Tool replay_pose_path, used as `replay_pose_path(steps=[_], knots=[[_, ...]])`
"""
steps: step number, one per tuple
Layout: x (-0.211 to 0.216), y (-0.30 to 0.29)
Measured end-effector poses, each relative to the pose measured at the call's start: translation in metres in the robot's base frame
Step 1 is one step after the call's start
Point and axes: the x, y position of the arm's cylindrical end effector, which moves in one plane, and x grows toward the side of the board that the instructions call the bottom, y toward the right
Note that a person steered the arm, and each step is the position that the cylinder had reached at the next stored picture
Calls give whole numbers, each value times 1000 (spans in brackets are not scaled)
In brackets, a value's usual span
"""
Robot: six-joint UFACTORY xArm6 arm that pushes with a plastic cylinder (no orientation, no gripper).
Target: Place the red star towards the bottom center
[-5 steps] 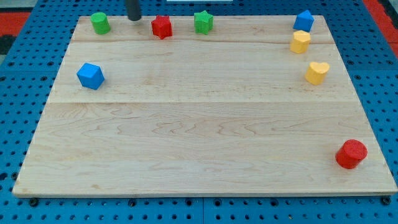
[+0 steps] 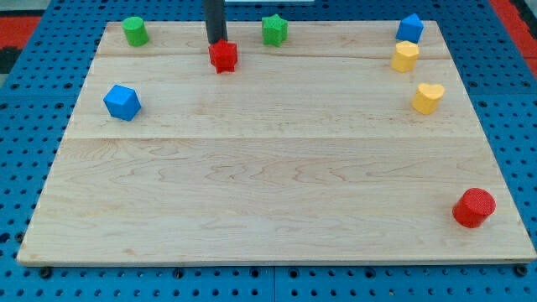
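The red star lies on the wooden board near the view's top, left of centre. My tip stands right at the star's top edge, touching it from the view's top side. The dark rod rises straight up out of the frame.
A green cylinder sits at the top left and a green star right of my tip. A blue block lies at the left. A blue block, a yellow block and a yellow heart are at the right; a red cylinder is at the bottom right.
My tip has moved right and down, coming in behind the red star. The star has slid a little toward the view's bottom.
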Motion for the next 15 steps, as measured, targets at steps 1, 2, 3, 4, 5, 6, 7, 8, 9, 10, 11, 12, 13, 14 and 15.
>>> replay_pose_path(steps=[1, 2, 3, 4, 5, 6, 7, 8, 9, 10, 11, 12, 13, 14, 15], knots=[[27, 0], [53, 0], [77, 0], [100, 0], [94, 3], [70, 13], [83, 30], [124, 31], [158, 31], [190, 31], [218, 31], [245, 16], [276, 8], [278, 40], [278, 67]])
